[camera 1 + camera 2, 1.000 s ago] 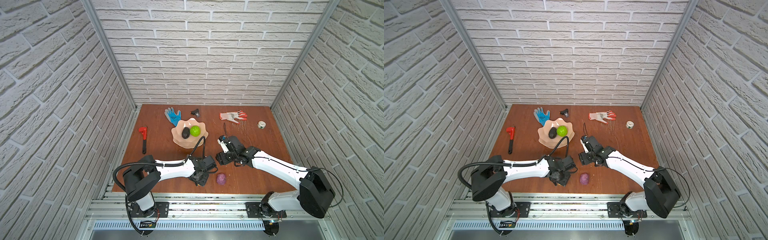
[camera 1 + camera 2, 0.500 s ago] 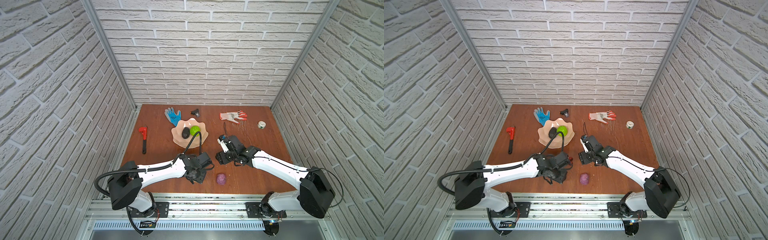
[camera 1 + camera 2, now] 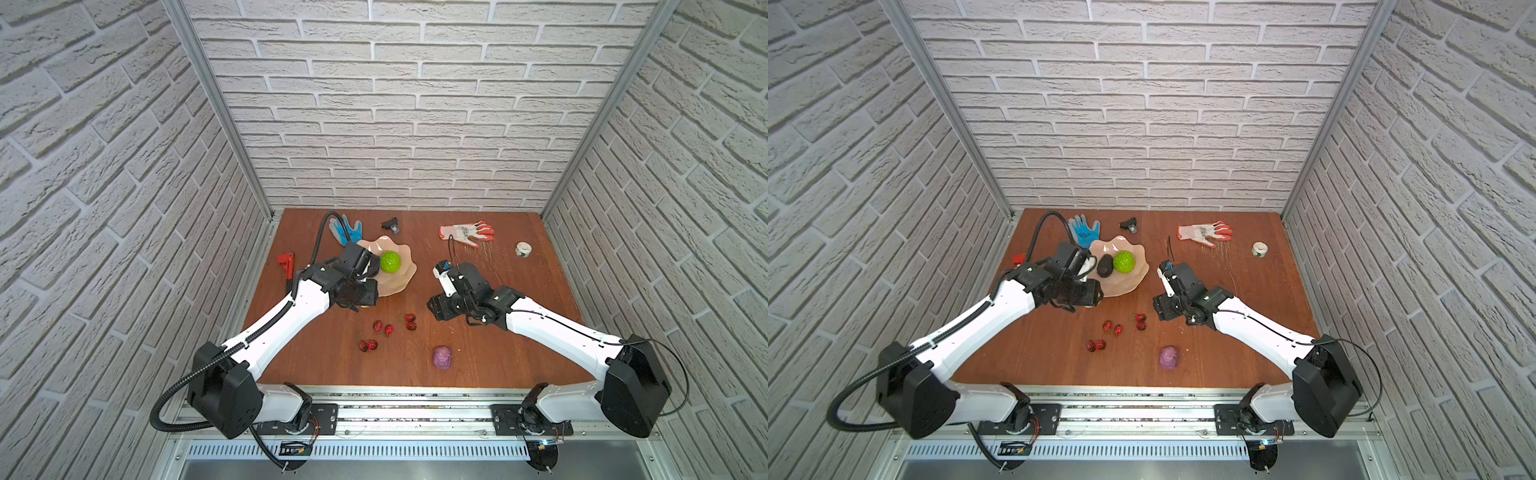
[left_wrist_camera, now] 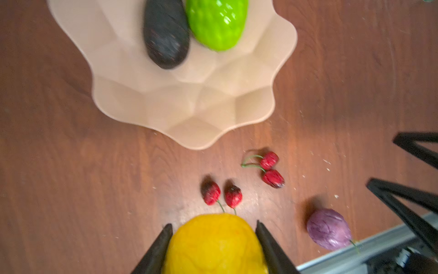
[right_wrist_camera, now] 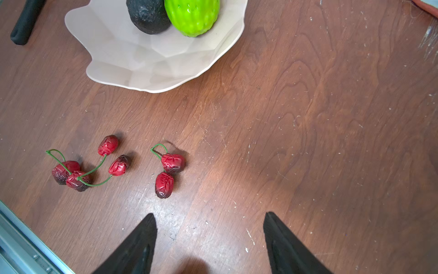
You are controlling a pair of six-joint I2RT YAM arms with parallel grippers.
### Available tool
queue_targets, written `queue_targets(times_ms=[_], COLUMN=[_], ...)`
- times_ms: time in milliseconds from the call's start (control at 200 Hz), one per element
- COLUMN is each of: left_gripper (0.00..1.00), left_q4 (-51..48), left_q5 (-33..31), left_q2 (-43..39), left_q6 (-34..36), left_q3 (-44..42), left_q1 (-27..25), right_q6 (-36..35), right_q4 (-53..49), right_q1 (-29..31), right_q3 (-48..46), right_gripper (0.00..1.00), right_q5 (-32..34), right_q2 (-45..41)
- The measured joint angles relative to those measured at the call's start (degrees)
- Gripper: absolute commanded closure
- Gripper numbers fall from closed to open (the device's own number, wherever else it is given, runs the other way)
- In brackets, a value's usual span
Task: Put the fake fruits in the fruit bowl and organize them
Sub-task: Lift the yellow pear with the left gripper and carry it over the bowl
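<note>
The left gripper grips the pear near the bowl, ready to drop it in; the right gripper hangs open, empty.

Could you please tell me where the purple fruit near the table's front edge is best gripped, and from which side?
Probably from straight above, closing across the narrower middle of the purple fruit. It lies on its side, alone on the table, with bare wood on both flanks. Its thin stem at one end is too slight to hold. The open right gripper looks nearer.
</note>
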Motion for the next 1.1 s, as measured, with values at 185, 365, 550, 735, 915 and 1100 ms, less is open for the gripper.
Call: queue_targets(times_ms=[185,365,550,735,915,1100], left_gripper=[0.56,0.56,0.56,0.55,0.55,0.54], left_q4=[0.63,1.97,3.85,4.96,6.43,7.69], left_q5=[0.28,0.48,0.15,-0.52,-1.40,-2.23], left_q2=[9.25,17.38,24.39,27.80,29.62,31.58], left_q6=[4.15,6.51,7.93,8.61,8.76,9.16], left_q3=[5.46,9.40,14.23,15.43,15.34,15.37], left_q1=[3.74,4.83,5.33,5.46,5.53,5.86], right_q6=[0.09,0.13,1.20,1.36,1.18,1.16], right_q4=[1.36,2.36,4.22,5.18,5.16,5.11], right_q1=[0.00,0.02,0.07,0.07,0.07,0.07], right_q3=[0.00,0.00,-0.09,-1.05,-1.20,-1.53], right_gripper=[0.27,0.27,0.27,0.26,0.26,0.26], right_q5=[-0.98,-1.33,-2.67,-2.62,-2.38,-2.32], right_q2=[0.00,0.00,-0.04,-1.07,-1.11,-1.14])
